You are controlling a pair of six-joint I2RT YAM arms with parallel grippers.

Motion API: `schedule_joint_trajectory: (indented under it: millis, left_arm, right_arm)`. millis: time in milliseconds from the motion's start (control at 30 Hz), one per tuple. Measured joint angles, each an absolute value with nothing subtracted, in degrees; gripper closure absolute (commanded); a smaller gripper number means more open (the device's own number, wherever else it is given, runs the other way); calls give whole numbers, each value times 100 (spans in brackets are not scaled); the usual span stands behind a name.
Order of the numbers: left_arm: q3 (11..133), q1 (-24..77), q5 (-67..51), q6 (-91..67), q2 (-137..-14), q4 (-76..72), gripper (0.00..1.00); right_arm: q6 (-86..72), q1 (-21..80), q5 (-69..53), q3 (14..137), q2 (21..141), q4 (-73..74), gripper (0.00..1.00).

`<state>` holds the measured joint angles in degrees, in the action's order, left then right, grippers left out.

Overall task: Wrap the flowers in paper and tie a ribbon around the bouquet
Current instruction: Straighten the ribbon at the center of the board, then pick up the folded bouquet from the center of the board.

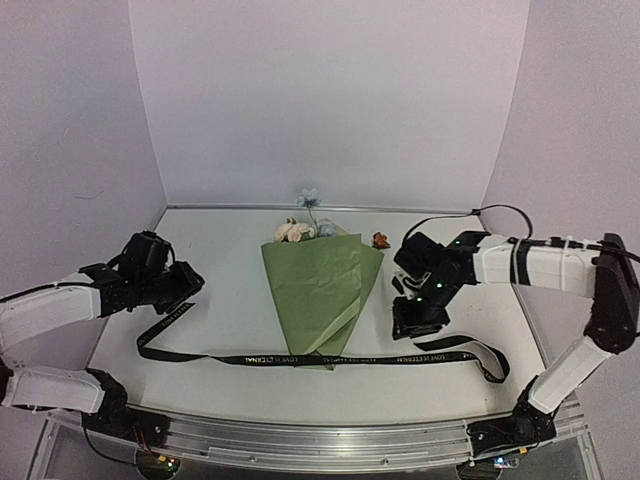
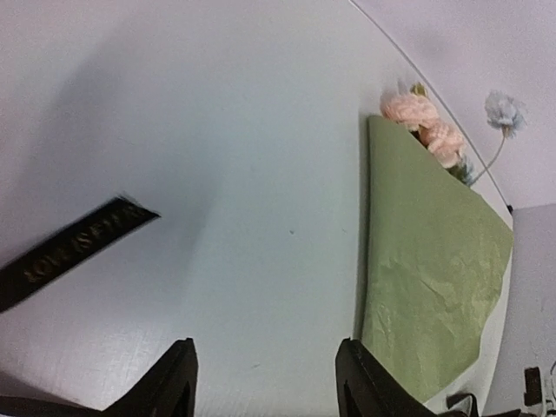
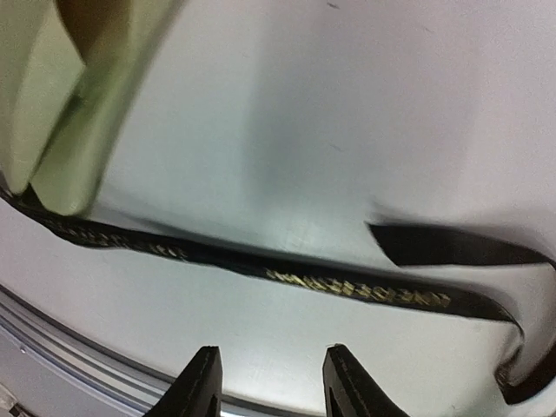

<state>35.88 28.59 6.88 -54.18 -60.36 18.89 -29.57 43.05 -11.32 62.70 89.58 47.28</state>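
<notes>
Neatly, crinkly paper (image 1: 320, 285) tapers toward narrow ribbon (image 1: 260, 357).

ribbon (image 3: 347, 288) flat across table (image 3: 347, 130) | paper (image 3: 78, 130) tip touching it | jaws apart, empty

I see the bouquet (image 1: 322, 290) lying on the table (image 1: 230, 250) between my two claws. It is to the right of the left claw (image 1: 188, 284) and to the left of the right claw (image 1: 418, 325), with its flowers (image 1: 297, 230) at the far end. The ribbon (image 1: 300, 357) lies on the near side of both claws and crosses the bouquet's narrow tip. One end runs up just beside the left claw, and the other folds back on itself to the right of the right claw.
</notes>
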Motion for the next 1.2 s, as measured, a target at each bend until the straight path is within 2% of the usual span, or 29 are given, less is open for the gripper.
schedule_joint_trajectory:
  millis: [167,400,967,1133,1200]
  left_arm:
    - [3594,3630,-263,-5034,-7223,913,62]
    - [3645,4258,-1037,-4878,-8438,147,69]
    - [3605,4979,-1624,-4840,-8774,-144,83]
    - [3475,4994,-1677,-4845,-8633,-18,84]
    - [3435,4995,-1693,-4845,-8586,22,79]
  right_arm:
    - [-3373,4758,-1282,6526,9960,3425,70]
    - [-3697,5130,-1251,6635,10596,2435,73]
    - [-4197,5841,-957,5737,10371,1605,75]
    - [-4258,5928,-863,5545,10219,1585,75]
    - [-4277,5929,-819,5498,10167,1590,72]
